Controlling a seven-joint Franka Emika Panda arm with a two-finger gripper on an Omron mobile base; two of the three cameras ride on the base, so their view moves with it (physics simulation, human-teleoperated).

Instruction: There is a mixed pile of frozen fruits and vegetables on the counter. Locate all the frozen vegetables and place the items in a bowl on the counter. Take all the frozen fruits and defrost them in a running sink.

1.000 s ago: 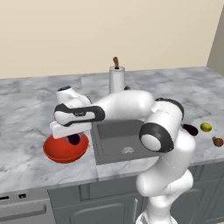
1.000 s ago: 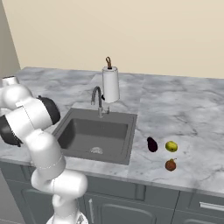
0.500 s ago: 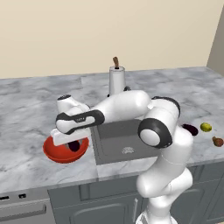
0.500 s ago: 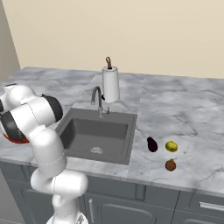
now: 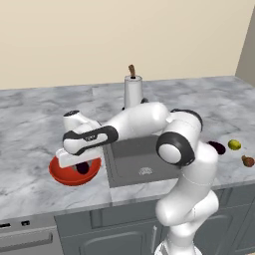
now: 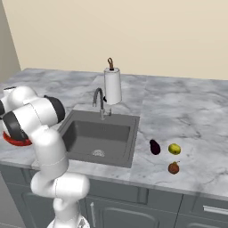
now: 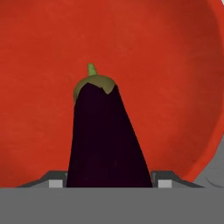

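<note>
Two eggplants counted. One eggplant [image 7: 107, 135] is clamped between the narrowly parted gripper [image 5: 81, 168] fingers, over the red bowl [image 5: 62, 175], long axis along the gripper, stem pointing away. The second eggplant [image 6: 154, 147], one lime [image 6: 174, 148] and one brown fruit [image 6: 173, 168] lie on the counter [image 6: 187, 116] right of the sink [image 6: 100, 136].

1 eggplant [image 6: 154, 147], lime [image 6: 174, 148] and brown fruit [image 6: 173, 168] lie right of the sink [image 6: 100, 136]; red bowl [image 6: 15, 141] left

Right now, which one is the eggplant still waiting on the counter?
Find the sink, then look at the counter on the side away from the red bowl. Three small foods sit there; the eggplant is nearest the sink, long and dark purple, not round yellow-green or brown.
</note>
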